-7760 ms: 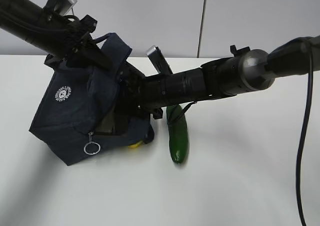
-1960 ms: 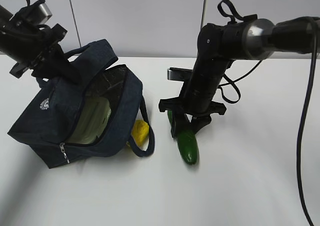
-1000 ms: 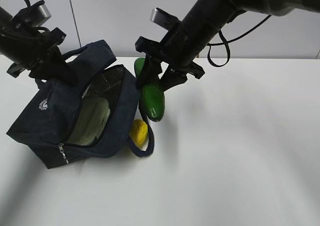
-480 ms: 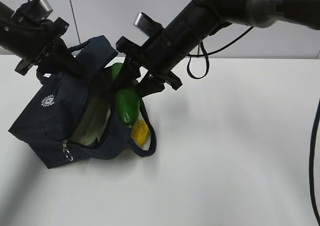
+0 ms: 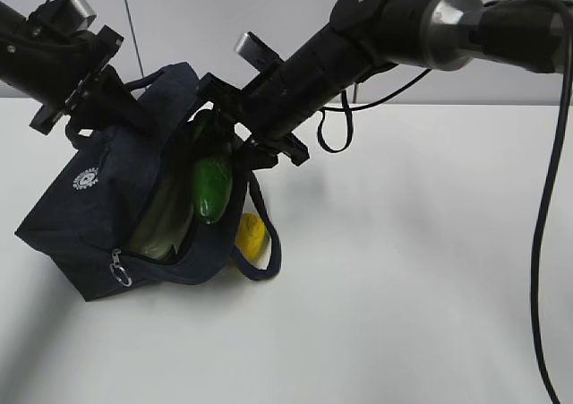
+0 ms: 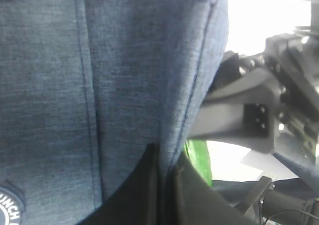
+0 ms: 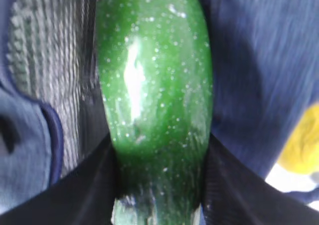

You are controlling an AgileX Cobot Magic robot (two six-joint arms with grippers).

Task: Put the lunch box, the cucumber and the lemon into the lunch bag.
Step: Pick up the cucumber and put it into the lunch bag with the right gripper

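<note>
Glossy dark green cucumber (image 5: 212,187) now lowered into boxy navy fabric lunch bag (image 5: 89,216).
Clamped between right gripper (image 5: 235,142) fingers; left gripper (image 6: 167,177) pinched on bag fabric; yellow lemon (image 5: 251,236) unmoved outside.

— What lies under everything?
— A white table (image 5: 430,279), plain and matte, with soft grey shadows on it.
— And behind it?
— A pale wall (image 5: 269,19) of flat panels, with thin dark vertical seams (image 5: 132,28) running between the panels down to the table's far edge.

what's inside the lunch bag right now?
In the open lunch bag: the lunch box, pale behind the zipper edge, and the cucumber tip entering, held by the right pincer. The bag's bottom is hidden. The lemon lies outside.
</note>
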